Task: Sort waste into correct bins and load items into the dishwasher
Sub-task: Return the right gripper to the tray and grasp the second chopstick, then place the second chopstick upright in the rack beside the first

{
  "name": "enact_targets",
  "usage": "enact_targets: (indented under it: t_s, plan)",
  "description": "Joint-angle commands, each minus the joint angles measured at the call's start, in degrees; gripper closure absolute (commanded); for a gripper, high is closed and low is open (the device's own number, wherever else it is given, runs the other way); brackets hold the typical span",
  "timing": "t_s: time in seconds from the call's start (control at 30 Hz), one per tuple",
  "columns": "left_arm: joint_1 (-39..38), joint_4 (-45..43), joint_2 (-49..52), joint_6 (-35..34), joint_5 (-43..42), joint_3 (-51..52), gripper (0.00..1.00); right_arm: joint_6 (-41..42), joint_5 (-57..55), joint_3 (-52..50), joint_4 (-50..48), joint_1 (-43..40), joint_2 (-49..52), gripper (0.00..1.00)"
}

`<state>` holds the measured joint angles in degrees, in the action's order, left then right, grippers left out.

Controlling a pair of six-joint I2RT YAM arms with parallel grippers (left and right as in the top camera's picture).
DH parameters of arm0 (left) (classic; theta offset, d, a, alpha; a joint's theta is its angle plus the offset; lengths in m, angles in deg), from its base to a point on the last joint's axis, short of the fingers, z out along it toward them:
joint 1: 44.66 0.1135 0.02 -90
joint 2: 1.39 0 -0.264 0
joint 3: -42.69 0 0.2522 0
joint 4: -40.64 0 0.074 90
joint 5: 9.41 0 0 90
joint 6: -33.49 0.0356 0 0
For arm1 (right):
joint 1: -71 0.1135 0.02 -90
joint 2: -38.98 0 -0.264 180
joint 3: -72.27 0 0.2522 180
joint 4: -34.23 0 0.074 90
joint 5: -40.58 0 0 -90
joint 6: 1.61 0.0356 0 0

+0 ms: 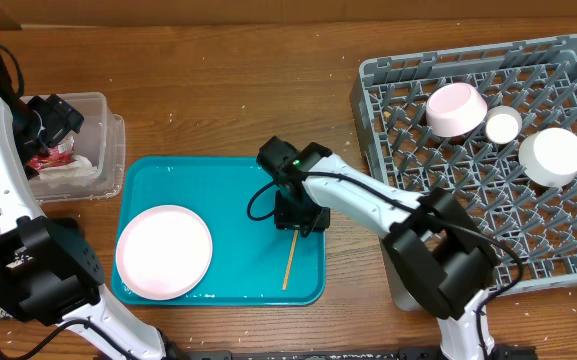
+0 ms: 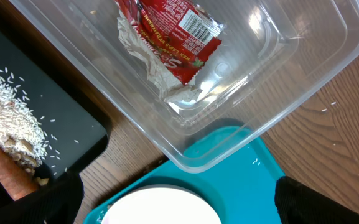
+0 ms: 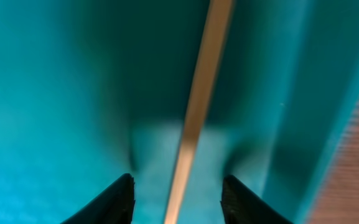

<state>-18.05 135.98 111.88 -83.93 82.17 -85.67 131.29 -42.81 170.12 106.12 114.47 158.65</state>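
My right gripper (image 1: 298,212) (image 3: 178,186) is open low over the teal serving tray (image 1: 228,180), its fingers either side of a thin wooden chopstick (image 1: 290,262) (image 3: 201,87) lying on the tray. The pale pink plate (image 1: 164,250) (image 2: 160,208) lies on the tray's left. My left gripper (image 1: 53,115) (image 2: 179,208) is open and empty above the clear tub (image 1: 108,150) (image 2: 272,106), which holds the red sauce packet (image 2: 176,34) and the crumpled napkin (image 2: 143,68). The black tray (image 2: 73,124) holds rice (image 2: 5,118) and the orange stick (image 2: 5,177). The grey dish rack (image 1: 408,150) holds a pink bowl (image 1: 456,108), the tiny white cup (image 1: 503,125) and a white bowl (image 1: 552,157).
The tub sits close to the teal tray's left corner, with the black tray beside it. The rack fills the right side of the wooden table (image 1: 228,90). My right arm stretches from the front right across to the tray.
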Motion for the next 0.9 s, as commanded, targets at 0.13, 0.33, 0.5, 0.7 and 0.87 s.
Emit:
enact_targets:
  t_s: [0.13, 0.33, 0.5, 0.7, 0.87]
  plan:
    - [-0.39, 0.00, -0.13, -0.02, 0.33, 0.09, 0.00, 0.61, -2.12, -0.35, -0.85, 0.09, 2.82, 0.76]
    - [-0.39, 0.00, -0.13, -0.02, 0.33, 0.09, 0.00, -0.90, -1.44, 7.67, 7.58, -1.03, 2.45, 0.96]
    - [-0.39, 0.00, -0.13, -0.02, 0.33, 0.09, 0.00, -6.25, -2.82, 20.96, 17.31, -4.37, 1.14, 0.96]
    - [-0.39, 0.00, -0.13, -0.02, 0.33, 0.09, 0.00, -24.70, -4.22, 43.95, 28.94, -15.52, 0.44, 0.96]
    - [-0.39, 0.00, -0.13, -0.02, 0.33, 0.09, 0.00, -40.61, -4.17, 52.48, 30.71, -26.21, 0.44, 0.96]
